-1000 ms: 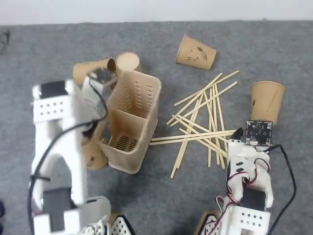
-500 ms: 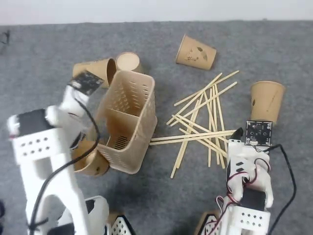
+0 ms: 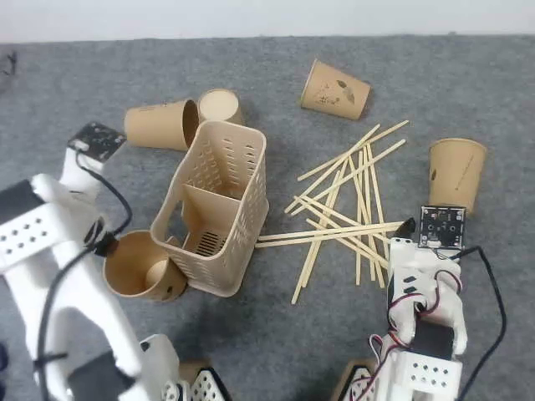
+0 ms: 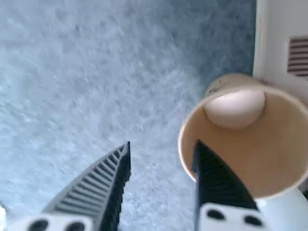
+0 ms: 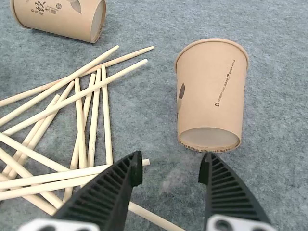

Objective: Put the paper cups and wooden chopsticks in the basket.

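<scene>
A cream slotted basket (image 3: 219, 200) stands left of centre, its wall (image 4: 281, 33) also in the left wrist view. A paper cup (image 3: 140, 267) lies on its side against the basket, mouth (image 4: 245, 139) facing my left gripper (image 4: 162, 144). That gripper is open: one finger crosses the cup's mouth, the other is over carpet. Two cups (image 3: 159, 124) (image 3: 219, 106) lie behind the basket and another (image 3: 334, 88) farther back. Wooden chopsticks (image 3: 343, 209) are scattered at centre right. My right gripper (image 5: 172, 156) is open and holds nothing, just short of the base of a lying cup (image 5: 211, 91).
The grey carpet (image 3: 276, 334) covers the whole table. The white left arm (image 3: 50, 242) stands over the left side, the right arm (image 3: 422, 284) at the bottom right. Chopsticks (image 5: 72, 120) lie right beside the right gripper.
The left arm has swung left, away from over the basket. The basket has shifted and turned a little. The cup beside it now shows its open mouth. The right arm has not moved.
</scene>
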Available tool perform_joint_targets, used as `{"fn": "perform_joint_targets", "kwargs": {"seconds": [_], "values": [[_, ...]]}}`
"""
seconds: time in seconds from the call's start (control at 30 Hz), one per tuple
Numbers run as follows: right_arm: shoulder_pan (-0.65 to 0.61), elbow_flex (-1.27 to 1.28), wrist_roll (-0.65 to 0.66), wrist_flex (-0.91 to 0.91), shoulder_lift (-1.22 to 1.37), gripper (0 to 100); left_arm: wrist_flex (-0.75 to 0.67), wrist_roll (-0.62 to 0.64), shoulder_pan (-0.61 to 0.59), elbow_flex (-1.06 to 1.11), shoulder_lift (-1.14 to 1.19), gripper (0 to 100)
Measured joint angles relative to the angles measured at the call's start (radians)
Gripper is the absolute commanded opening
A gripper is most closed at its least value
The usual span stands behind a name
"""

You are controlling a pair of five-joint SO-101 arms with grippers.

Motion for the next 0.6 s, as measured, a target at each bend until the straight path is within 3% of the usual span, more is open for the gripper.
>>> {"fn": "perform_joint_targets", "kwargs": {"seconds": [0.43,0.6], "values": [[0.0,0.0,0.0,0.0,0.0,20.5,0.021,-0.035,-0.009,-0.002,0.101,21],[0.0,0.0,0.0,0.0,0.0,20.5,-0.043,-0.038,0.009,0.081,0.101,20]]}}
